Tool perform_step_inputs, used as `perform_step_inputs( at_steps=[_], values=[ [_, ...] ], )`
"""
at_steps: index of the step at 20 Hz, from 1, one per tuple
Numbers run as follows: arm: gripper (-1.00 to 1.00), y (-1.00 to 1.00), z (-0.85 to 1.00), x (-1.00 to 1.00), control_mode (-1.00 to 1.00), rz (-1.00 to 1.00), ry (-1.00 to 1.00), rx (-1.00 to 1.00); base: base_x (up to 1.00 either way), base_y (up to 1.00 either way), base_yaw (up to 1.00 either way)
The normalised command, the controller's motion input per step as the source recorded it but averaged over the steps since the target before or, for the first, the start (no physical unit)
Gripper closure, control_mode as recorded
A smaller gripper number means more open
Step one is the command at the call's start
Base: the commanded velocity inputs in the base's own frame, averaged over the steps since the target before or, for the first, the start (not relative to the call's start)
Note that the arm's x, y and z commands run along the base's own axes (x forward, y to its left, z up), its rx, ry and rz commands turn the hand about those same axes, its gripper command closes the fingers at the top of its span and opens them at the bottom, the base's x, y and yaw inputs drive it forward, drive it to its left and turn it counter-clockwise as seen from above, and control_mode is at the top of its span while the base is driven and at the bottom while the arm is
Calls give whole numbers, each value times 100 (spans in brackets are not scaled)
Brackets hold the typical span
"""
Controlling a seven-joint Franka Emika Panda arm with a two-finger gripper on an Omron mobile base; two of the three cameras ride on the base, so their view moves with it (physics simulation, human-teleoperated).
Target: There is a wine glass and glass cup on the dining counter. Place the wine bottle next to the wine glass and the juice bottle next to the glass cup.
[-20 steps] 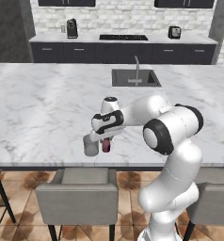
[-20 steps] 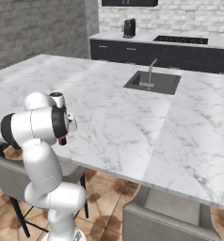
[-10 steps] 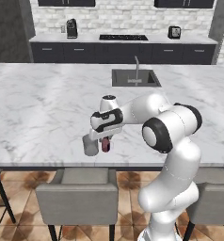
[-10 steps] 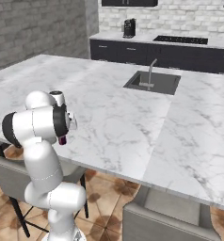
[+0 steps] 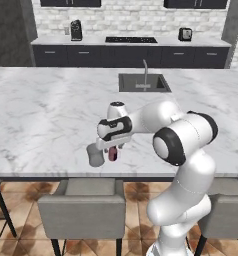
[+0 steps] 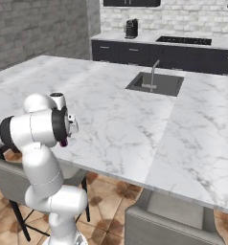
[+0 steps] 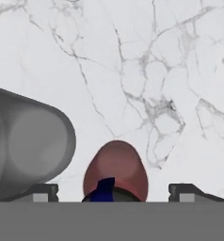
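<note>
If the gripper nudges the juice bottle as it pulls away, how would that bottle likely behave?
The juice bottle stands upright on the dining counter, short and squat, so it probably slides rather than tips. The marble looks smooth, so little would slow a slide. The glass cup stands close beside it, so a push that way may knock them together. The gripper stands open around the bottle.

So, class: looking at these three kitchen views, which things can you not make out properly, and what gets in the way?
- Juice bottle, left base view: its top is hidden by the gripper.
- Juice bottle cap, hand view: partly hidden by the gripper body.
- Glass cup, hand view: cut off by the left edge.
- Juice bottle, right base view: the arm covers all but a sliver.
</note>
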Motion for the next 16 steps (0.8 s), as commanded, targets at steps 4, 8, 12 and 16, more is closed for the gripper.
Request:
perform_step_inputs(
  at_steps=[4, 8, 12, 16],
  values=[
    [-100, -8, -2, -17, -100, 0, 0, 1, 0, 0, 0],
    [-100, -4, 1, -2, -100, 0, 0, 2, 0, 0, 0],
    [-100, -5, 9, -4, -100, 0, 0, 3, 0, 0, 0],
    [-100, -7, 12, -3, -100, 0, 0, 3, 0, 0, 0]
  ],
)
